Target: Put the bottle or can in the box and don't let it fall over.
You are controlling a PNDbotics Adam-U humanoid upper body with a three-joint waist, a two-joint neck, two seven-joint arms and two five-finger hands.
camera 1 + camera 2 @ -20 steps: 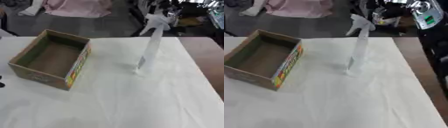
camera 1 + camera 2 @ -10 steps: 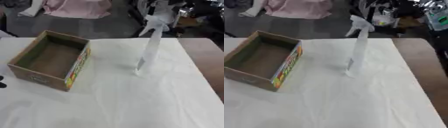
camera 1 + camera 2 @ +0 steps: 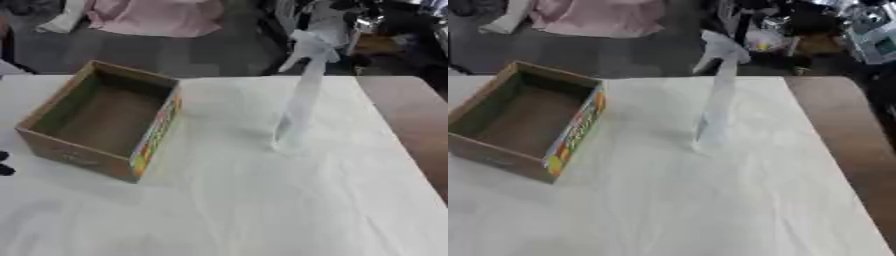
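Note:
A tall, slim white spray bottle (image 3: 296,107) stands upright on the white table (image 3: 262,200), right of centre, its trigger head pointing left. An open, empty cardboard box (image 3: 156,131) with a colourful printed side sits on the table's left part, about a hand's width from the bottle. Only a small black part of my left hand (image 3: 4,163) shows at the left edge, near the box's front corner and touching nothing. My right hand shows at the top right.
Bare brown tabletop (image 3: 409,115) runs along the right of the white cloth. Beyond the far edge lie a dark floor, a pink cloth (image 3: 157,15) and cluttered equipment (image 3: 859,35).
The black right arm seen at the right edge of the right eye view has moved a little. Bottle and box have not moved.

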